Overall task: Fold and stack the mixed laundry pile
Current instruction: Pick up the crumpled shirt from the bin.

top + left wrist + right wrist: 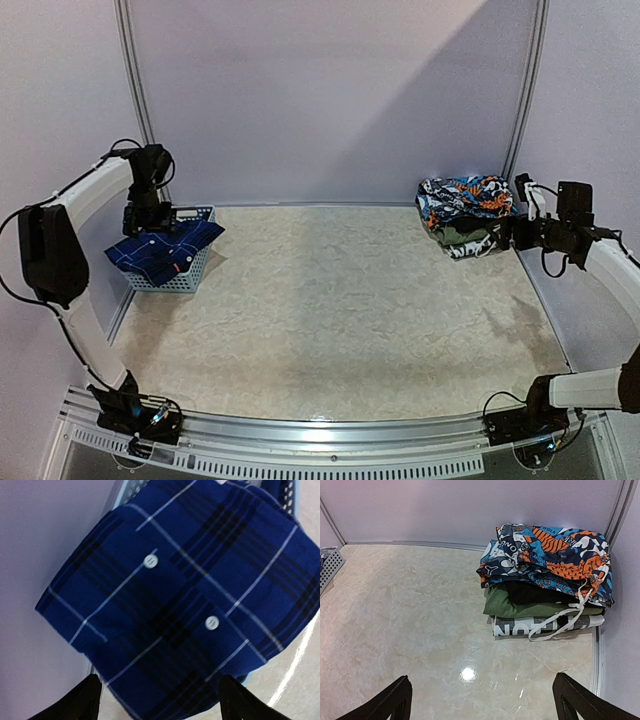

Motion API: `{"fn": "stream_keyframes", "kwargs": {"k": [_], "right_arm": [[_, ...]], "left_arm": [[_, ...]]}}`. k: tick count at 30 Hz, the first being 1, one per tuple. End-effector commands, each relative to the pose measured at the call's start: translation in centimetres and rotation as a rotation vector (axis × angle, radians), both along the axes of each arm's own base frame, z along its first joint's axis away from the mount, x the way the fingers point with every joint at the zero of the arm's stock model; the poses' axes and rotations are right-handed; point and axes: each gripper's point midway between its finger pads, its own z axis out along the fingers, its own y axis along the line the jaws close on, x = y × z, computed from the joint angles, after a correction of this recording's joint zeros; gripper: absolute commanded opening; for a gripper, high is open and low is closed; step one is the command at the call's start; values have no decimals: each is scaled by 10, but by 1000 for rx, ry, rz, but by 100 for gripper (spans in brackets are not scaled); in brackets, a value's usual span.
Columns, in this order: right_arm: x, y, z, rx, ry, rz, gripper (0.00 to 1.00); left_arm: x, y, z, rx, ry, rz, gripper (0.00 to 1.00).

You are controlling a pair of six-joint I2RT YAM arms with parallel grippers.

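The left gripper (159, 687) hangs wide open, holding nothing. At the table's (340, 320) far left, the blue shirt (190, 590) lies right under it, draped over the basket (190, 280), its long side slanting across the fingers. The right gripper (482, 695), also wide and empty, is far off by the folded stack (545, 585).

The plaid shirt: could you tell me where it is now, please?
In the top view, the plaid shirt lies draped over the light-blue basket at far left, beneath the left gripper.
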Motion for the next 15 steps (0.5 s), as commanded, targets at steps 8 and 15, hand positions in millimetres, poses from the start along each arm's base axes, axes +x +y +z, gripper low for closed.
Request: {"fn": "stream_keyframes", "kwargs": {"k": [8,15], "right_arm": [[-11,15,-3,30,13,85,99],[-13,19,-4,43,21,109,99]], "left_arm": [[-79,40,-1,-224,-217,325,84],[-82,46,-44,-396,-172,405,76]]}}
